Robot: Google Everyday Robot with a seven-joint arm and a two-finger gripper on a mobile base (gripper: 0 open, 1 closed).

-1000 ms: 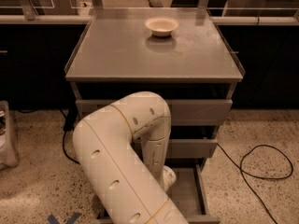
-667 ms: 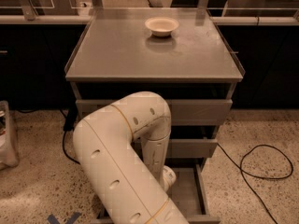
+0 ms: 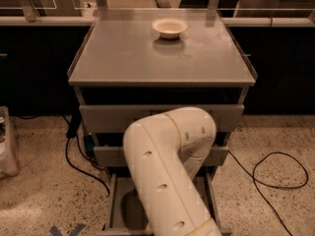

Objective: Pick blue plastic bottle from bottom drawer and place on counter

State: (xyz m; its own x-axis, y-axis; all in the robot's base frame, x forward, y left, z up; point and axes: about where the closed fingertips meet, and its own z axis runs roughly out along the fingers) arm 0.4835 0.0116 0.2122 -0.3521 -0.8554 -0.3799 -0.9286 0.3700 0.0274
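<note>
The bottom drawer [image 3: 119,206] is pulled open below the two upper drawers; only a strip of its grey floor and its low side walls show. My white arm [image 3: 167,171] bends down over the drawer and covers most of it. My gripper is hidden behind the arm, down at the drawer. The blue plastic bottle is hidden. The counter [image 3: 123,58] is the broad grey cabinet top above.
A white bowl [image 3: 170,27] sits at the back middle of the counter. Black cables lie on the speckled floor to the right [image 3: 275,173] and left [image 3: 74,156] of the cabinet. A white bin [image 3: 7,141] stands at the far left.
My arm's elbow has swung to the right and a little lower in front of the drawers. The white rounded part seen by the drawer before is now covered.
</note>
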